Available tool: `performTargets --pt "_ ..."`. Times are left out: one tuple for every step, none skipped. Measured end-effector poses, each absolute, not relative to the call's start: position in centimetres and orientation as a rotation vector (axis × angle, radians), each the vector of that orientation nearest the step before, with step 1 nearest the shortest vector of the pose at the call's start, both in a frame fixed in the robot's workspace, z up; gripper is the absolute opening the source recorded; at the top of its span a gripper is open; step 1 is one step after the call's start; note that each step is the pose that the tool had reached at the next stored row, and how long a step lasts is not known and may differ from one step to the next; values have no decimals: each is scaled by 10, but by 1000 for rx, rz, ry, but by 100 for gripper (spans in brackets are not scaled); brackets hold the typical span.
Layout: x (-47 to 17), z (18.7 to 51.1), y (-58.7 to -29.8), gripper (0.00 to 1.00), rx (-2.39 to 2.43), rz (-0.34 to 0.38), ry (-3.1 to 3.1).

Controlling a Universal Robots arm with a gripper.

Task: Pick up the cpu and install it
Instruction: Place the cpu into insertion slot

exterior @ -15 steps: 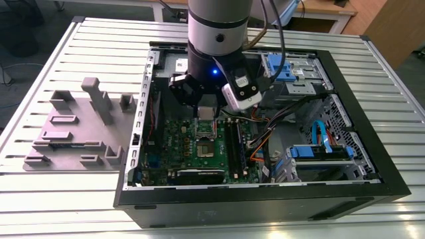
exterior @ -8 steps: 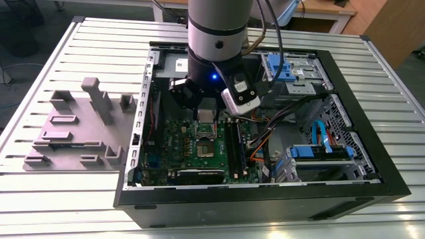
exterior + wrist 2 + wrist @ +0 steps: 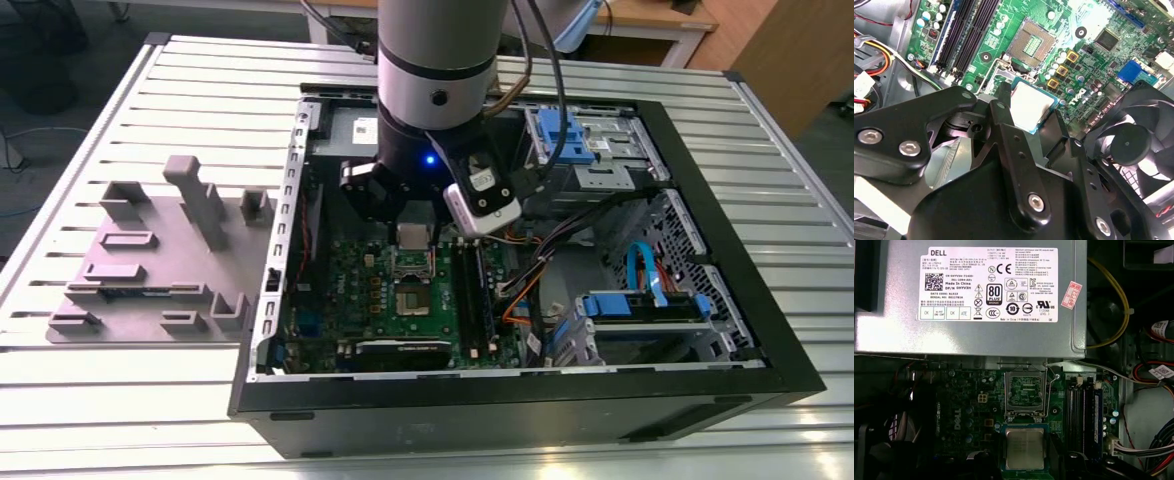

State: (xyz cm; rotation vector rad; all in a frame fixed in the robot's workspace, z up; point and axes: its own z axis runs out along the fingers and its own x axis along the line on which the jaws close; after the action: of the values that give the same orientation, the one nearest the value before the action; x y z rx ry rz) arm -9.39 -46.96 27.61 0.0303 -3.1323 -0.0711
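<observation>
My gripper (image 3: pixel 415 228) is shut on the cpu (image 3: pixel 415 238), a flat square chip with a pale silver top and a greenish rim. In both wrist views the cpu (image 3: pixel 1032 106) (image 3: pixel 1025 447) sits level between black fingers (image 3: pixel 1003 107), with the gripper (image 3: pixel 1032 116) (image 3: pixel 1025 456) hanging over the green motherboard (image 3: pixel 360 290). The open socket (image 3: pixel 1025 391) (image 3: pixel 1032 44) (image 3: pixel 411 298) has its metal frame lifted and bare contacts showing. The cpu is held a short way off to one side of the socket, above the board, not touching it.
A grey power supply box (image 3: pixel 969 300) with a white label stands just beyond the socket. Black memory slots (image 3: pixel 966 35) run beside it, and a black fan (image 3: pixel 1131 145) sits close to the fingers. Case walls (image 3: pixel 534 385), cables and blue drive brackets (image 3: pixel 641 305) ring the board. A grey parts fixture (image 3: pixel 160 250) lies outside.
</observation>
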Motion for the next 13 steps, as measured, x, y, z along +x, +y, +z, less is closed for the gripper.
performTargets --pt "-94 276 -470 47 30 -71 -3132" --pt "-94 275 -470 47 30 -72 -3132" --pt "-94 275 -470 47 30 -72 -3132" --pt "-94 274 -470 47 30 -71 -3132" --pt "-94 273 -470 47 30 -71 -3132" --pt "-94 271 -471 47 30 -71 -3132" --pt "-94 269 -471 47 30 -71 -3133" --pt "-94 268 -471 47 30 -71 -3133" --pt "-94 266 -471 47 30 -71 -3133" --pt "-94 265 -471 47 30 -71 -3133" --pt "-94 264 -471 47 30 -71 -3133" --pt "-94 264 -471 47 30 -71 -3133" --pt "-94 264 -471 47 30 -71 -3132"
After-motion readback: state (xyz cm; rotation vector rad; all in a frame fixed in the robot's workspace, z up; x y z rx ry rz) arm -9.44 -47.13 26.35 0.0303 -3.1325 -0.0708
